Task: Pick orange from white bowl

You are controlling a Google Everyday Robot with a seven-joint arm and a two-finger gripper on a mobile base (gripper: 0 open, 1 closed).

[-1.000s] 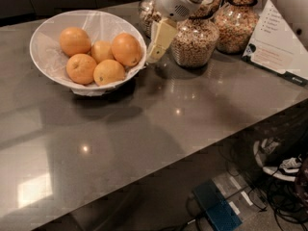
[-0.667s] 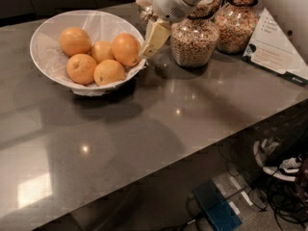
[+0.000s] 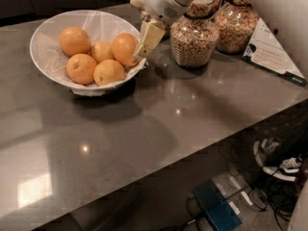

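The white bowl [image 3: 48,32], lined with crinkled wrap, stands at the table's back left and holds several oranges. The largest, deep orange and slightly oval [image 3: 124,48], lies at the bowl's right side. Smaller ones lie at the back left [image 3: 74,40], in the middle [image 3: 101,50] and at the front [image 3: 81,68] [image 3: 109,72]. My gripper [image 3: 146,41], cream-coloured, hangs from the white arm over the bowl's right rim, right beside the large orange and empty.
Two glass jars of grain [image 3: 195,37] [image 3: 237,20] stand right of the gripper, close behind the arm. A printed card [image 3: 272,52] lies at the far right. The table's front edge runs diagonally; cables and a blue box [image 3: 216,207] lie on the floor below.
My gripper has moved left from beside the jar to the bowl's right rim, closer to the large orange. The oranges and bowl have not moved.
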